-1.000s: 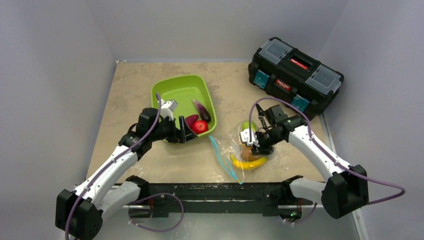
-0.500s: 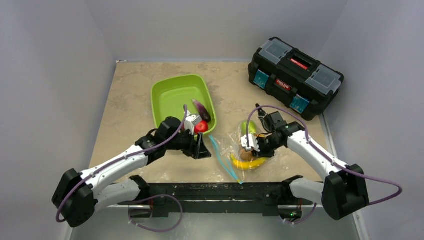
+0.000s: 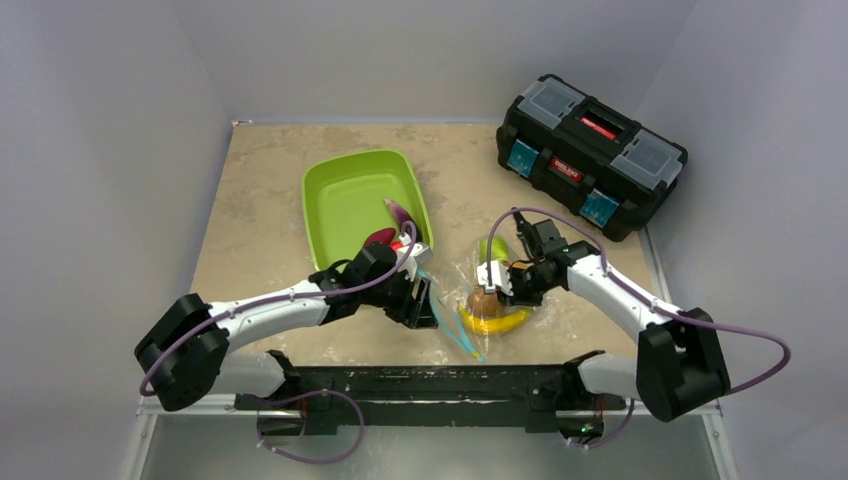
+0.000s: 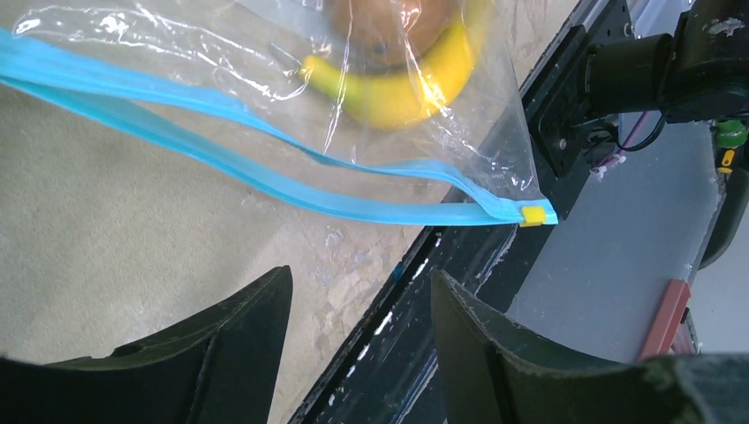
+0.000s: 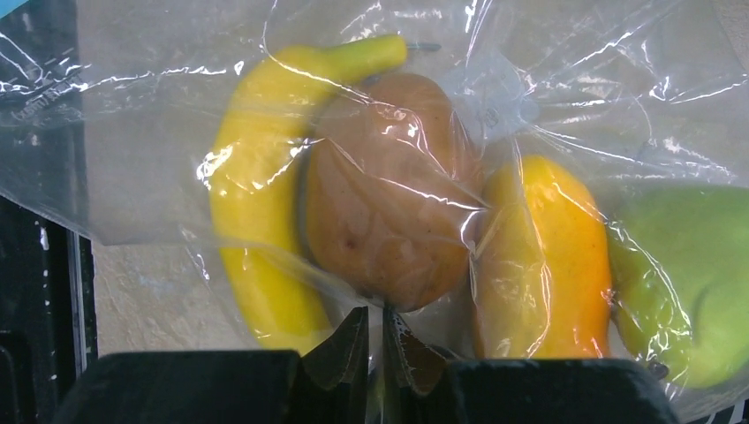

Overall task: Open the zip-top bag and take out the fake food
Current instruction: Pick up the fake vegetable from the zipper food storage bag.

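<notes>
The clear zip-top bag (image 3: 478, 300) lies right of the tray, its teal zipper strip (image 4: 265, 168) parted and ending at a yellow slider (image 4: 531, 215). Fake food inside it: a banana (image 5: 252, 221), a brown potato (image 5: 389, 212), an orange piece (image 5: 543, 256) and a green pear (image 5: 680, 283). My right gripper (image 5: 375, 322) is shut on a fold of the bag's film just below the potato. At the bag's left side my left gripper (image 4: 360, 300) hangs open over the table, a short way from the zipper strip and holding nothing.
The lime-green tray (image 3: 345, 190) holds a purple eggplant (image 3: 398, 212) and a dark red piece (image 3: 379, 238) by its near corner. A black toolbox (image 3: 590, 150) stands at the back right. The black base rail (image 3: 440, 380) runs along the near edge, close to the bag.
My left arm swung right from the tray's near corner to the bag's zipper side, its jaws narrowing a little. My right gripper closed onto the bag's film.
</notes>
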Tool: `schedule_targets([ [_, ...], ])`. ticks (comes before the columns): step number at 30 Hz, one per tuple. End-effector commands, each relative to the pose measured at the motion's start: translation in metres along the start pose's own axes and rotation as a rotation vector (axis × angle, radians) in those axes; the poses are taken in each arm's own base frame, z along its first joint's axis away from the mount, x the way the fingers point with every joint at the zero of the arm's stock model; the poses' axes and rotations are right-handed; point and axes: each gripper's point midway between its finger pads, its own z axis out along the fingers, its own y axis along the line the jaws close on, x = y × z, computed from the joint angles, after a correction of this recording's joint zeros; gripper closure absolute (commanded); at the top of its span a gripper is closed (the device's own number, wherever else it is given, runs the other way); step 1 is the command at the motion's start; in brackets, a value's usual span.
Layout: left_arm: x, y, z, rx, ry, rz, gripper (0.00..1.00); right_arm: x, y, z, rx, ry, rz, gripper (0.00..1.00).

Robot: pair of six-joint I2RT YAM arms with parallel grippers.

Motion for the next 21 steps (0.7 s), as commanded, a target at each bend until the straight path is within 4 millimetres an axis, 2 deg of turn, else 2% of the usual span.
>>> schedule_targets([
  [1, -0.032, -0.017, 0.006, 0.041, -0.089, 0.060, 0.42, -0.015, -0.017, 0.001, 0.034, -0.066, 0.001, 0.92],
  [9, -0.039, -0.018, 0.012, 0.041, -0.105, 0.068, 0.42, -0.033, -0.020, 0.008, 0.012, -0.169, 0.049, 0.93],
  [16, -0.045, -0.027, 0.003, 0.091, -0.178, 0.102, 0.42, -0.055, -0.016, -0.008, -0.024, -0.241, 0.043, 0.92],
  [21, -0.045, -0.029, 0.004, 0.104, -0.185, 0.069, 0.41, -0.071, -0.013, -0.025, -0.044, -0.281, 0.000, 0.90],
])
